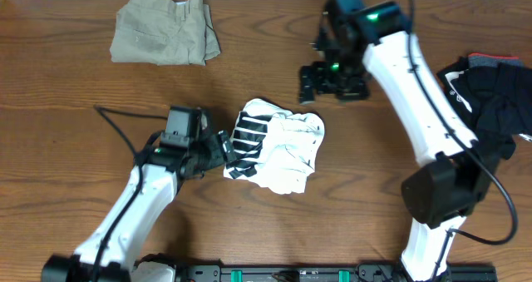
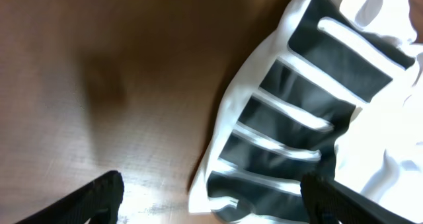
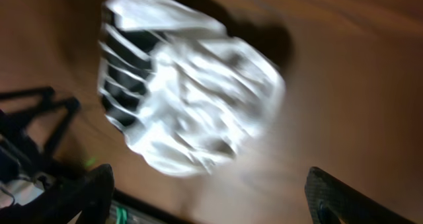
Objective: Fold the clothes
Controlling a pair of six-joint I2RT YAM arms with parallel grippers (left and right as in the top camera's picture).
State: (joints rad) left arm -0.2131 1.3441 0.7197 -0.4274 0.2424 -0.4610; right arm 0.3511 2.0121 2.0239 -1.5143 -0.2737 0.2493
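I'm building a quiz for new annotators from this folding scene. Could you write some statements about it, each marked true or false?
1. The T-shirt lies crumpled in the middle of the table. True.
2. The trousers lie on top of the T-shirt. False: they lie apart from it, at the far left.
3. The right gripper clamps the T-shirt. False: its jaws are open and it is clear of the cloth.
4. The left gripper is at the T-shirt's striped edge, jaws open. True.
5. The black bundle lies at the right edge. True.
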